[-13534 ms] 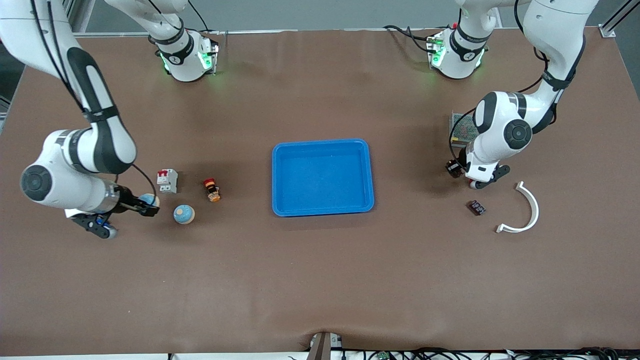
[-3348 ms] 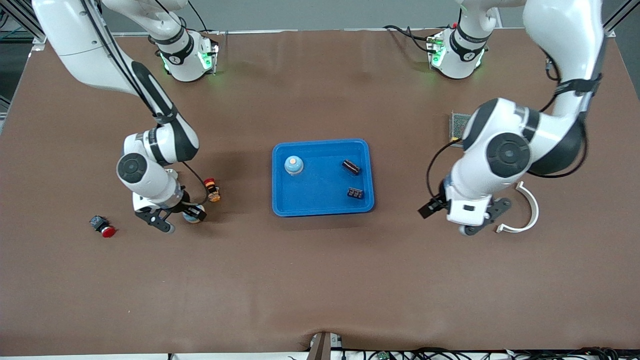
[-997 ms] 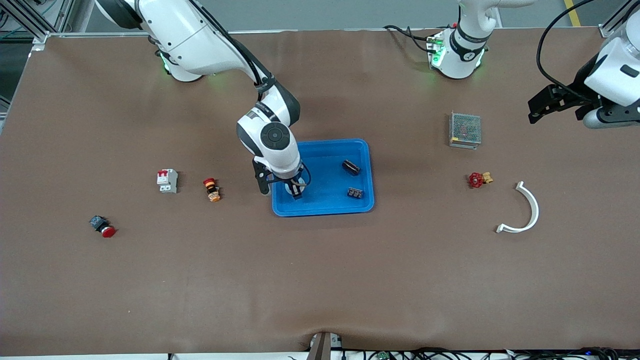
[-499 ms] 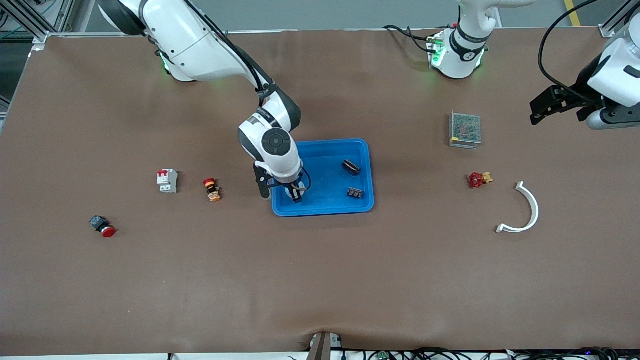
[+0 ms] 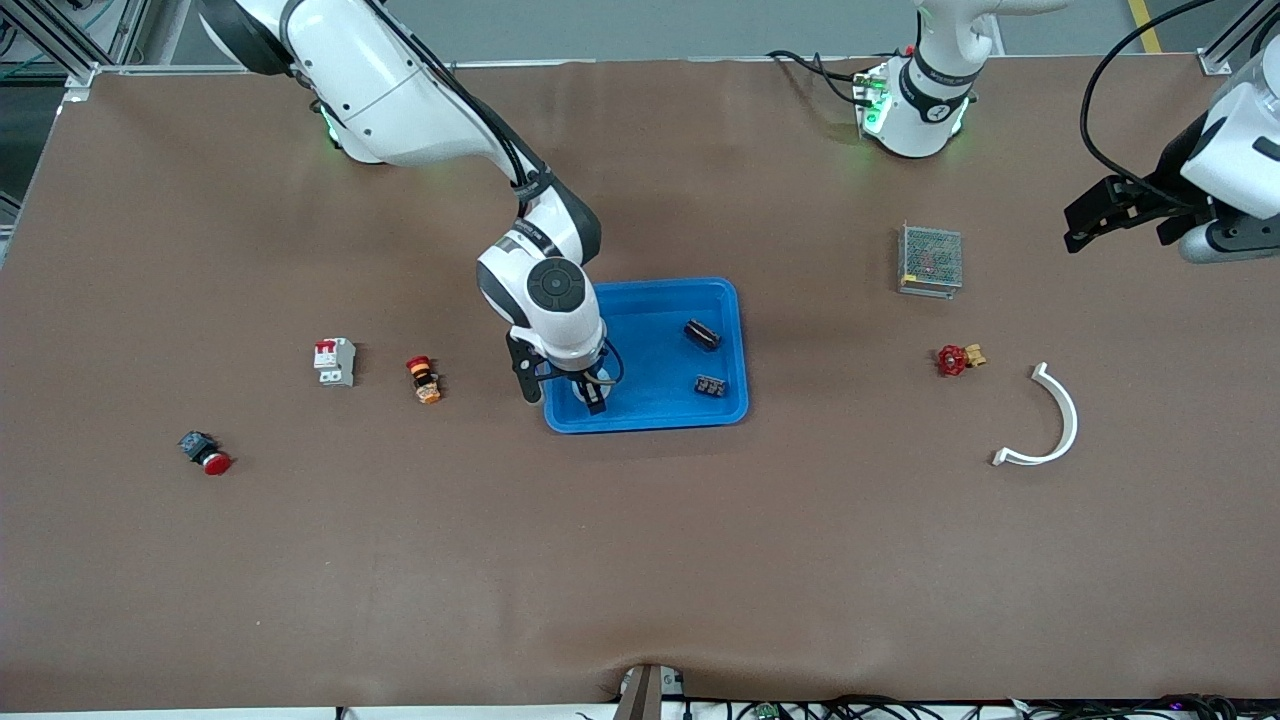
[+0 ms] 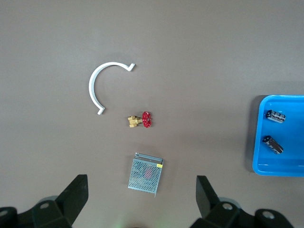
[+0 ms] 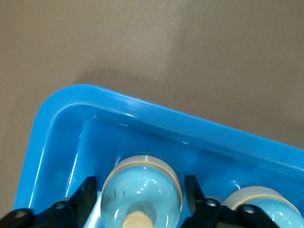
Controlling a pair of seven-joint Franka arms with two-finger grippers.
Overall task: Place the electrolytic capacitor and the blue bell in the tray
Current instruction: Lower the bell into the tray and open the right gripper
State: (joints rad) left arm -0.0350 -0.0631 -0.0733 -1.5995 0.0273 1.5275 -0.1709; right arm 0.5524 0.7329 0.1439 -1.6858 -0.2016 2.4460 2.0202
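The bright-blue tray lies mid-table. My right gripper is down in its corner nearest the front camera, toward the right arm's end. Its fingers stand open on either side of a blue bell, with a thin gap on each side. The bell rests on the tray floor. A second blue bell sits beside it. Two dark capacitors lie in the tray toward the left arm's end; they also show in the left wrist view. My left gripper hangs open and empty, high over the left arm's end.
Toward the right arm's end lie a white circuit breaker, an orange-red button and a red push button. Toward the left arm's end lie a metal mesh box, a red valve and a white curved bracket.
My right gripper has carried the bell from the table into the tray and has sunk slightly toward the tray's nearer edge over the last second. My left arm has risen and withdrawn.
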